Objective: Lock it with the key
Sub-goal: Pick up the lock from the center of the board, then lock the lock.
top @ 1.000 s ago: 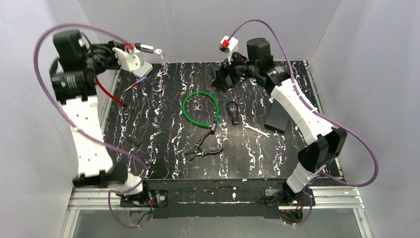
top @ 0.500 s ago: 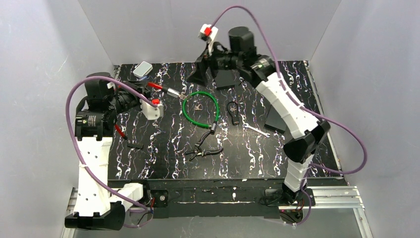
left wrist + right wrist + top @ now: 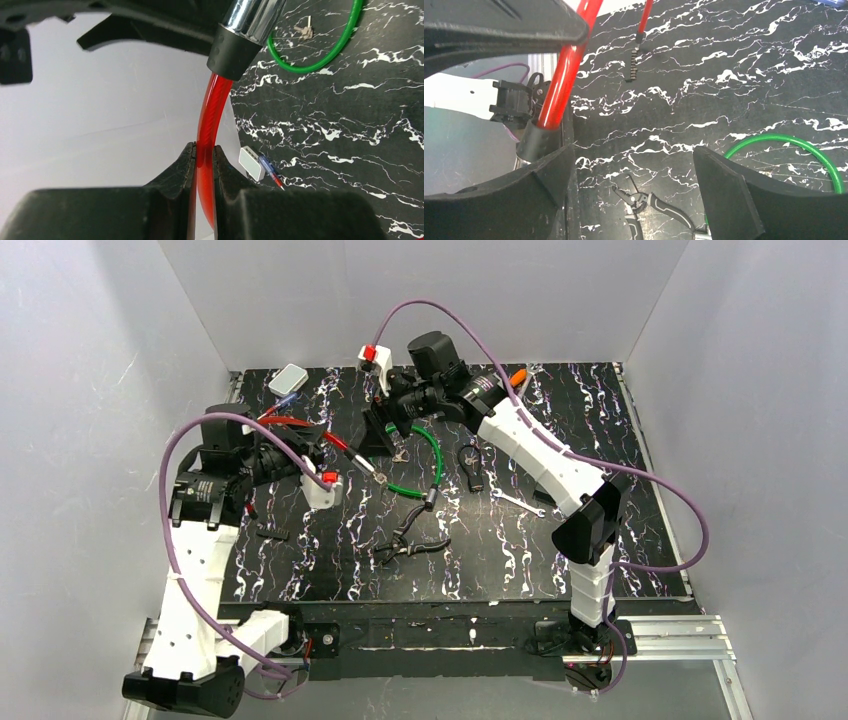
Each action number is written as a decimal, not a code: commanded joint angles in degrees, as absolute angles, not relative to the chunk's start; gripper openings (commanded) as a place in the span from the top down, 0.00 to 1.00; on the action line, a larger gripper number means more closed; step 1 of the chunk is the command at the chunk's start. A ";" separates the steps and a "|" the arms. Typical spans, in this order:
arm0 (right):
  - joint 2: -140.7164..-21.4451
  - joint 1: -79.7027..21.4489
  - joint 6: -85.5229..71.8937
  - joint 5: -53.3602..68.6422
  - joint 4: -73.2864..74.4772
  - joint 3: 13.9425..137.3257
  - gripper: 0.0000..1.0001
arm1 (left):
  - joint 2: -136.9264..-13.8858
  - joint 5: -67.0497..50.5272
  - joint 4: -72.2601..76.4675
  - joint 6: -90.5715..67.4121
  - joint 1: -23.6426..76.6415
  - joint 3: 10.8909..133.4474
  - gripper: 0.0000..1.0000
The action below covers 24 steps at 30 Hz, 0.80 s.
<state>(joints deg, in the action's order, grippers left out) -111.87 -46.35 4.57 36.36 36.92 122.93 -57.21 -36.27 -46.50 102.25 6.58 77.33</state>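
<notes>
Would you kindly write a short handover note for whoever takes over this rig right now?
Left gripper: shut on the red cable lock, below its chrome head.
Right gripper: open, empty, beside that head.
The free end hangs loose, not in the head. A small key bunch lies inside the green cable loop.
Done: lock gripped.
Left: insert the end, turn the key.

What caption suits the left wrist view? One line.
Left pincer shut on the red cable lock below its chrome barrel, green cable lock lying on the marbled table beyond.
</notes>
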 commanded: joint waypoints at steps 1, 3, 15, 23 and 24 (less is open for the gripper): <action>-110.10 -46.67 7.62 34.76 39.18 125.32 0.03 | -55.94 -35.75 -47.34 105.88 9.01 74.61 1.00; -110.31 -46.60 8.38 33.04 40.34 126.06 0.04 | -55.90 -35.18 -47.46 106.19 9.93 73.59 1.00; -110.58 -44.08 5.07 39.81 40.70 126.62 0.06 | -57.04 -34.38 -46.50 105.33 11.85 71.47 1.00; -111.72 -46.18 4.43 41.84 40.80 125.99 0.11 | -57.55 -33.69 -44.56 104.13 13.16 70.66 1.00; -111.76 -46.58 4.48 41.44 40.81 125.84 0.12 | -57.71 -33.60 -44.37 104.07 13.28 70.60 1.00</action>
